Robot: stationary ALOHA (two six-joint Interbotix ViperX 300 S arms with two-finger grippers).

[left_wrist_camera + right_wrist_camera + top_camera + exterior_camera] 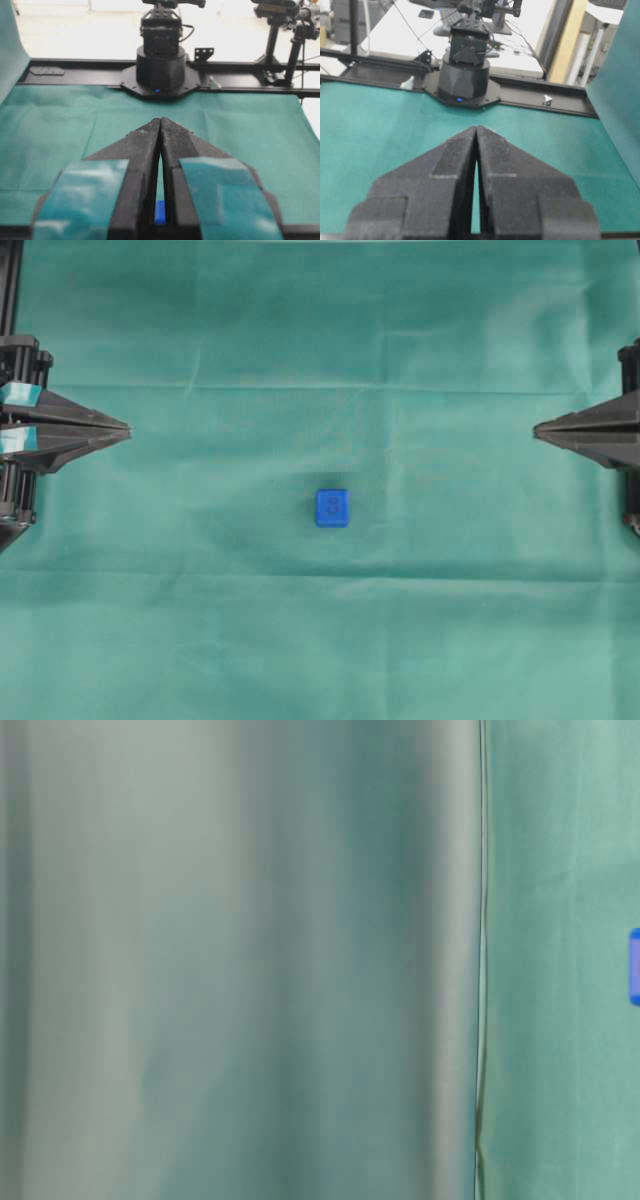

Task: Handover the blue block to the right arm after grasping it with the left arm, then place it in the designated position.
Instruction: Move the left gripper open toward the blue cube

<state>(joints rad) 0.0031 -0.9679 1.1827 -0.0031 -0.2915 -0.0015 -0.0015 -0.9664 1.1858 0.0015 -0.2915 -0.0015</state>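
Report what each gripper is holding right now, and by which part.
Nothing is held. The left gripper and right gripper are both shut and empty, while the blue block lies apart on the green cloth.

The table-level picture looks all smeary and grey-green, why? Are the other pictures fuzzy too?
Table-level view: something close fills most of it, out of focus; only the green cloth and a sliver of the blue block show. Overhead view: sharp, evenly lit. Both wrist views: bright, washed-out background.
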